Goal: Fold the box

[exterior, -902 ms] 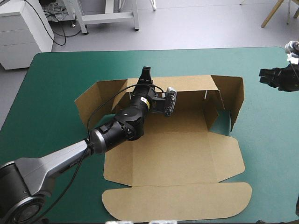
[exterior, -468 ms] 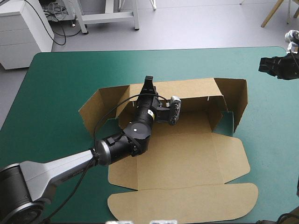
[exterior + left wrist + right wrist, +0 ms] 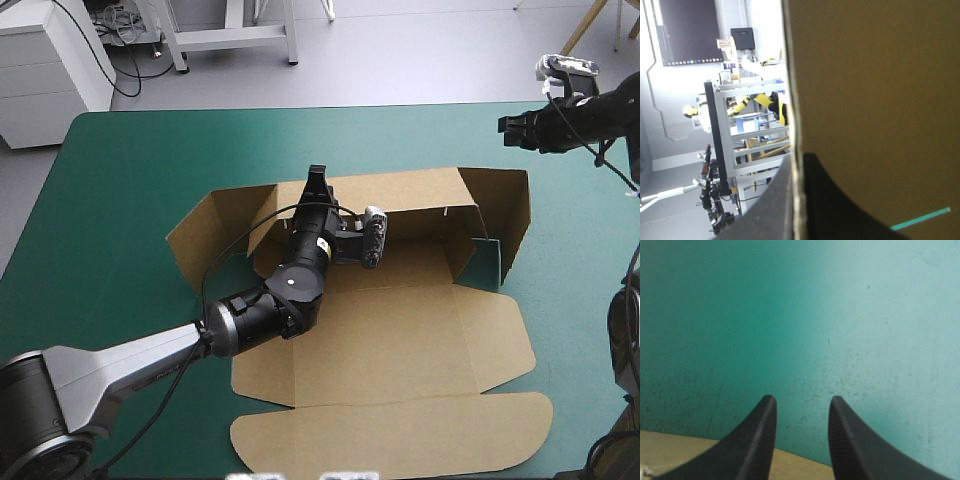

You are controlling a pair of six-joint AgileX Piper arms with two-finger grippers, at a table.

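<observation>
The box [image 3: 400,340] lies open on the counter [image 3: 130,170], with its base and lid flat and its back wall [image 3: 410,190] raised. The top edge of that wall is pinched between the left fingers [image 3: 830,200], which are all but pressed together on the board. The right fingers [image 3: 760,440] are held spread and empty over bare counter, with a strip of brown board just under their bases. The side wall [image 3: 505,215] nearest them is not touched.

Several risks can be judged from here. The back wall is gripped at one spot only, close to its edge, so the hold could be lost if it is pulled sideways, or the board could be creased or torn at the pinch. Nothing is seen pinning the sheet down, so the whole box could be dragged across the counter instead of being folded. The loosely raised side wall could be knocked flat if the right fingers are brought in carelessly.
</observation>
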